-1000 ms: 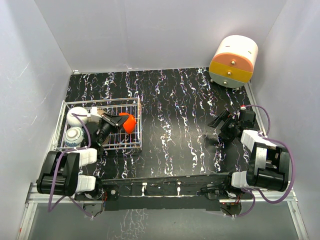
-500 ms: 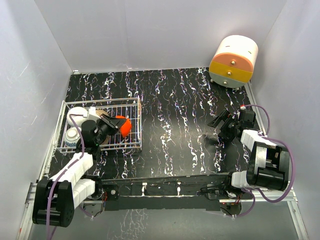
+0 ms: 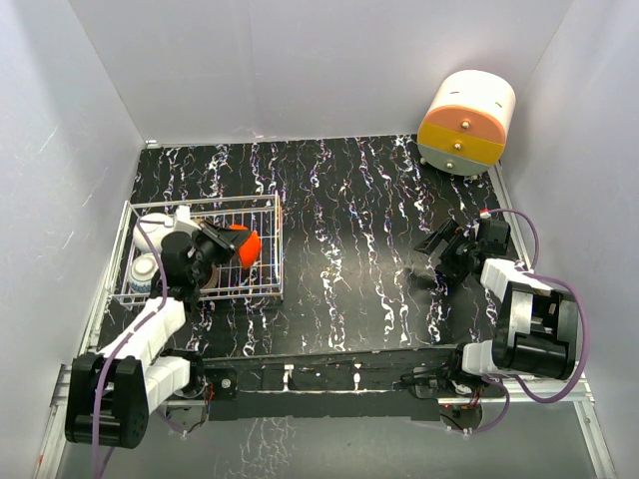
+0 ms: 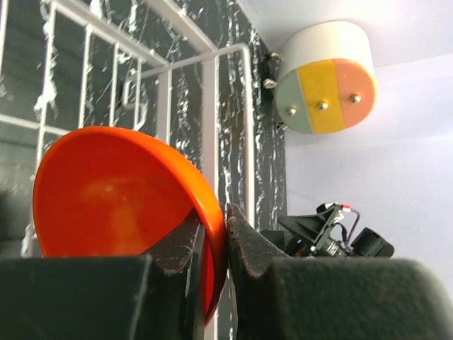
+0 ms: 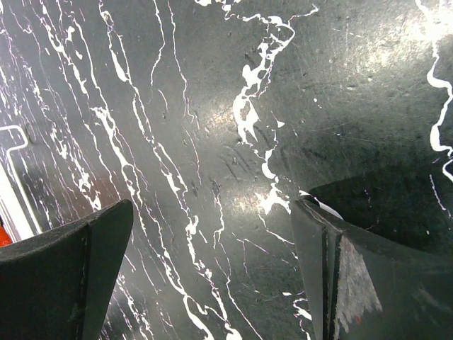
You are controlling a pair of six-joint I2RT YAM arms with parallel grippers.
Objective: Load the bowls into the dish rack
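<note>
A: Logging left gripper first. State?

B: Clamped on the rim of the red-orange bowl, one finger inside, the other outside. In the left wrist view, bowl's interior turned toward the camera.

A: Where, relative to the dish rack?

B: From top view, over the right half, inside the wire outline, close to the right wall. Cannot tell whether touching the rack floor.

A: Other bowls?

B: Noted the white bowl in the rack's far left corner, and the blue-and-white bowl just beside, toward the near left corner. Middle of the rack floor hidden under the arm.

A: Right gripper?

B: Spread wide, nothing in the gap; only the black marbled table beneath. Sitting on the right side, well apart from the rack.

A: Anything else worth logging?

B: Round cream-and-orange drawer cabinet at the far right corner of the table. Also seen past the rack wires in the left wrist view.
</note>
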